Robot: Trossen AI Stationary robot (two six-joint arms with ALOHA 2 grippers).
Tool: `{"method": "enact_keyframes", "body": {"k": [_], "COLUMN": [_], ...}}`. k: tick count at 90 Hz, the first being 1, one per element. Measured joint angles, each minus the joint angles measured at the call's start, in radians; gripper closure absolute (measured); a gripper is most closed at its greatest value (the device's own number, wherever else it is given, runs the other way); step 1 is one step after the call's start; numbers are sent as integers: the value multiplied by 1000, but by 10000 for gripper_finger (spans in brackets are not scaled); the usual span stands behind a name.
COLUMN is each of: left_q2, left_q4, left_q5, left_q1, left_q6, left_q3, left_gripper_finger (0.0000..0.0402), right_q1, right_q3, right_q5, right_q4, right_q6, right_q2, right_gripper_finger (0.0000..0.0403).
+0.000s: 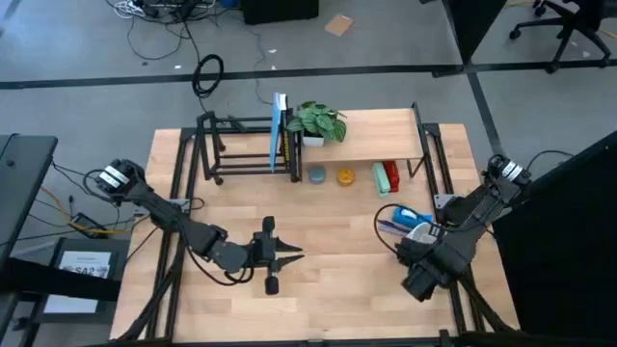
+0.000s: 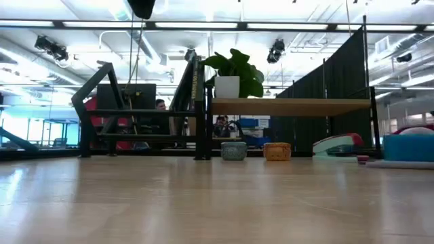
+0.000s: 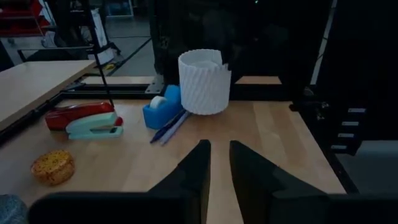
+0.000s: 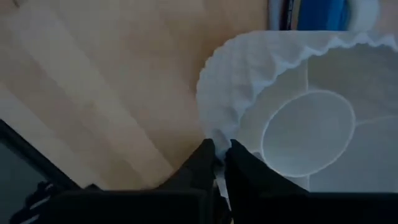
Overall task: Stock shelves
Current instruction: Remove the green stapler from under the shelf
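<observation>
Pinching the rim of the white ribbed cup [image 4: 298,124], the right gripper [image 4: 216,163] is working well short of the wooden shelf [image 1: 371,146]. The plant [image 1: 318,121] and book [image 1: 281,130] are already sitting there; staplers [image 3: 93,126], tape dispenser [image 3: 163,109] and pens [image 3: 168,127] are waiting. The left gripper [image 3: 216,171] is idling, narrowly parted.

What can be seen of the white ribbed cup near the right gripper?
The white ribbed cup is an open-topped cylinder with a wavy rim and textured wall, apparently plastic, empty inside with a round bottom. It stands upright on the table's right side, beside the blue tape dispenser and pens. The right gripper has its jaws pinched on the rim.
</observation>
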Motion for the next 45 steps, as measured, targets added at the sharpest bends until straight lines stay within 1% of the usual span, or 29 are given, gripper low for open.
{"method": "enact_keyframes", "body": {"k": [8,23,37,45], "left_q2": [0,0,0,0], "left_q4": [0,0,0,0], "left_q5": [0,0,0,0], "left_q1": [0,0,0,0], "left_q6": [0,0,0,0], "left_q3": [0,0,0,0], "left_gripper_finger": [360,360,360,360], "right_q1": [24,53,66,70], "right_q3": [-8,-57,-100,-112], "right_q5": [18,13,-20,-23], "right_q4": [7,16,12,10], "right_q6": [34,100,136,143], "right_q2": [1,2,2,2], "right_gripper_finger": [387,380,372,360]}}
